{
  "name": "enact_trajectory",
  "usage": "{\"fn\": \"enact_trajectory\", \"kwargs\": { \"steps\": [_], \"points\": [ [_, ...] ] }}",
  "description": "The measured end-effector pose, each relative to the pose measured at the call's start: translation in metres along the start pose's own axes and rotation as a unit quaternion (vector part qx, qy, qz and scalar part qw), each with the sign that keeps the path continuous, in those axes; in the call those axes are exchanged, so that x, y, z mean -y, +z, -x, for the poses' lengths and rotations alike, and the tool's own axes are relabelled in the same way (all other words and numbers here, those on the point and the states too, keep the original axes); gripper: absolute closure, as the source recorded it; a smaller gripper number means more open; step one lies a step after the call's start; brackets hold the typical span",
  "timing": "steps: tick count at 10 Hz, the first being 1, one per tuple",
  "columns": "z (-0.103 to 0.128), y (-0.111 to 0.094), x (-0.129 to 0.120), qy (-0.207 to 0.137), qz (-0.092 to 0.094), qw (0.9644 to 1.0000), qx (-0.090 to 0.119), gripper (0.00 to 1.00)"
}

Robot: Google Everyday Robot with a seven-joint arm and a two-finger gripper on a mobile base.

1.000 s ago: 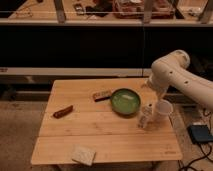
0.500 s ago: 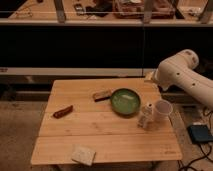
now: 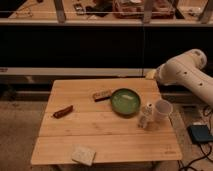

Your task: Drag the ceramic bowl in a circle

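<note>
The ceramic bowl (image 3: 125, 101) is a round, shallow green dish with a darker rim. It sits on the wooden table (image 3: 100, 135), right of centre toward the far side. The white arm (image 3: 184, 74) reaches in from the right, above the table's far right corner. My gripper (image 3: 151, 74) is at the arm's pale tip, up and to the right of the bowl and clear of it. Nothing shows in its grasp.
A white cup (image 3: 163, 109) and a small pale bottle-like thing (image 3: 145, 116) stand just right of the bowl. A flat bar (image 3: 102, 95) lies to the bowl's left, a reddish-brown item (image 3: 63, 111) at the left, and a pale sponge (image 3: 83, 155) near the front edge. A dark device (image 3: 201, 133) lies on the floor at the right.
The arm has moved up and to the right, away from the cup and bowl. The bowl and other objects have not moved.
</note>
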Motion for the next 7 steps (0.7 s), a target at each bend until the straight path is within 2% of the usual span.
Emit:
{"fn": "enact_trajectory", "kwargs": {
  "steps": [2, 4, 5, 7],
  "points": [
    [0.007, 0.004, 0.0, -0.011, -0.001, 0.9999, 0.013, 0.35],
    [0.024, 0.021, 0.017, -0.044, -0.019, 0.9974, 0.054, 0.35],
    [0.032, 0.034, 0.032, -0.064, -0.041, 0.9939, 0.08, 0.35],
    [0.038, 0.059, 0.06, -0.105, -0.077, 0.9856, 0.108, 0.35]
  ]
}}
